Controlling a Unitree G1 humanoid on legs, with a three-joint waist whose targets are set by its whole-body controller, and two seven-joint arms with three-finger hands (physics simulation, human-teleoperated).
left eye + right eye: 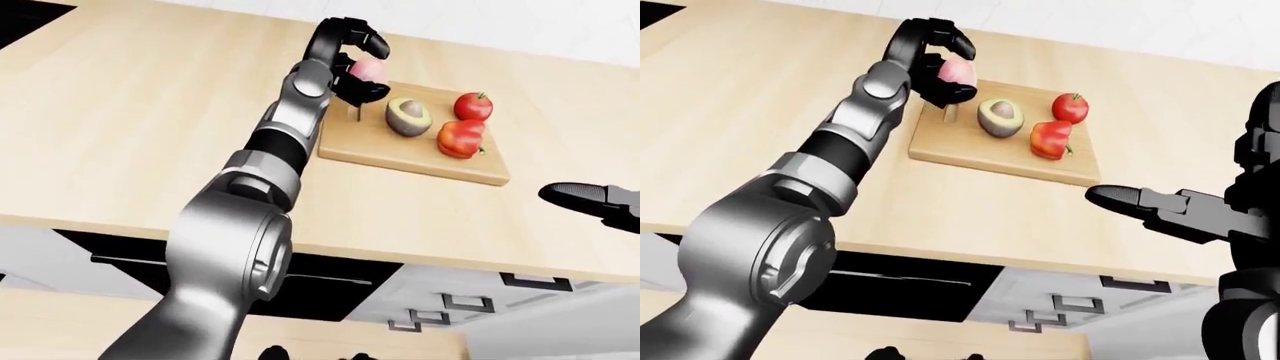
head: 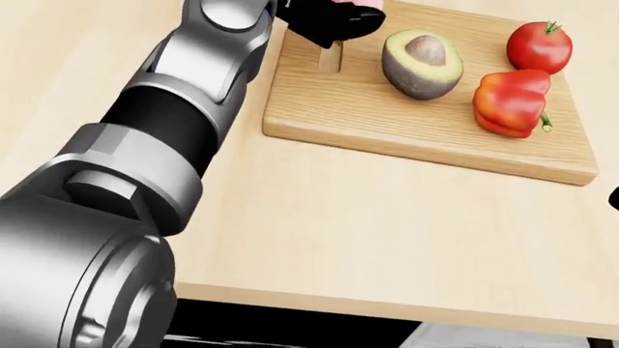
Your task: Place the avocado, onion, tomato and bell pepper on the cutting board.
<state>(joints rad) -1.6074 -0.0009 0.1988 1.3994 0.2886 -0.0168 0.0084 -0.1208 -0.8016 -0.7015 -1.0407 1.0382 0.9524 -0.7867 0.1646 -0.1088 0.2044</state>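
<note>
- Rectangular light-wood cutting board [image 2: 387, 123] with a slot handle near its left end; lies flat on the pale wooden counter [image 2: 368, 239], in the upper right of the head view.
- Halved green-skinned avocado [image 2: 421, 63] with brown pit showing; rests on the board, just right of the slot.
- Round red tomato [image 2: 539, 47] with a green stem; on the board near its upper right corner, apart from the avocado.
- Red bell pepper [image 2: 511, 102] lying on its side, green stem pointing to the right; on the board just below the tomato and right of the avocado.
- Pinkish-red rounded onion [image 1: 958, 72]; raised off the board, over its left end above the slot handle, enclosed by dark fingers.
- Left hand [image 1: 938, 64], black three-finger unit on a silver and black arm reaching in from the lower left; fingers curled round the onion, gripping it from above and below.
- Right hand [image 1: 1160, 206], black; seen at the right edge of the right-eye view, fingers stretched out flat, holding nothing, over the counter just off the board's lower right corner.
- Dark and light grey cabinet fronts [image 1: 330, 281] and dark-outlined drawer handles [image 1: 450, 307] below the counter edge.
</note>
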